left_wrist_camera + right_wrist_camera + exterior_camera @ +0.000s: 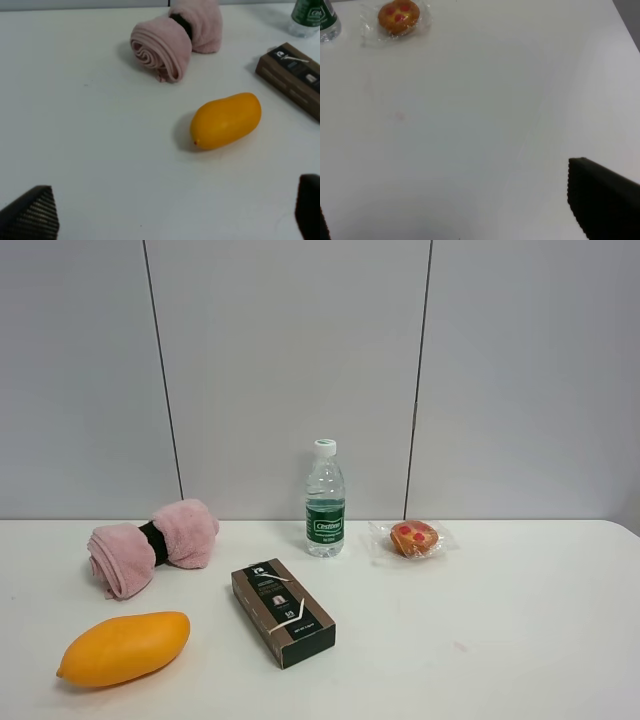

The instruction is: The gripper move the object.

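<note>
The mango is smooth, oblong and orange-yellow, and lies on the white table at the front left. In the left wrist view the mango lies ahead of my left gripper, clear of it. The left gripper's two black fingertips stand wide apart with nothing between them. My right gripper is open and empty over bare table at the right, one black finger showing large. Neither gripper shows in the exterior high view.
A rolled pink towel lies behind the mango. A brown box lies at the middle front, to the right of the mango. A water bottle stands behind the box. A wrapped red-topped pastry lies right of the bottle.
</note>
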Controlling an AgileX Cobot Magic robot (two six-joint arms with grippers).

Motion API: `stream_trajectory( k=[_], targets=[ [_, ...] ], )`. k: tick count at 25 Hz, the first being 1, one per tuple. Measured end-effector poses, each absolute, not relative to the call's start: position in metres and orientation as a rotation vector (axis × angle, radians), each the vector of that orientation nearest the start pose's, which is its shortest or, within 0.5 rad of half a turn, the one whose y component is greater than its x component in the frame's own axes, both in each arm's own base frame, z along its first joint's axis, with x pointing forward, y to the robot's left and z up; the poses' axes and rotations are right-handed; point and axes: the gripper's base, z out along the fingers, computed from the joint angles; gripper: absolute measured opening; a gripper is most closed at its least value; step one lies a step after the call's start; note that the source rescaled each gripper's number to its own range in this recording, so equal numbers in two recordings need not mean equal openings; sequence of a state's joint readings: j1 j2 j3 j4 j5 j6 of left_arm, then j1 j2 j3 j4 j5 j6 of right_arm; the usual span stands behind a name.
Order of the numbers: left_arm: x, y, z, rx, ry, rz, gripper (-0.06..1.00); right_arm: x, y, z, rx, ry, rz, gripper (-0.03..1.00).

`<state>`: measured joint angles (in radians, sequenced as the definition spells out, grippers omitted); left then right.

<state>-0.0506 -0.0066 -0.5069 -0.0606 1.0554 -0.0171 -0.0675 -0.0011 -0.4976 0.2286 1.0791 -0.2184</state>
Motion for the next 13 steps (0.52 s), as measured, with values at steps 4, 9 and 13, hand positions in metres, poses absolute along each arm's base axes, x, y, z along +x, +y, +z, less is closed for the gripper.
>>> stream_trajectory(
  k=[4, 9, 13],
  targets=[
    [-0.0068, -0.0045, 0.2797, 0.037, 2.026, -0.115, 1.0, -0.0055, 0.0186, 0.2768, -0.167, 2.037, 0.096, 1.0],
    [-0.0068, -0.0045, 0.2797, 0.037, 2.026, -0.115, 1.0, -0.0055, 0.0186, 0.2768, -0.167, 2.037, 0.096, 1.0],
    [-0.0068, -0.0045, 0.2797, 0.037, 2.026, -0.115, 1.0, -0.0055, 0.0186, 0.2768, -0.167, 2.037, 0.096, 1.0]
  ],
)
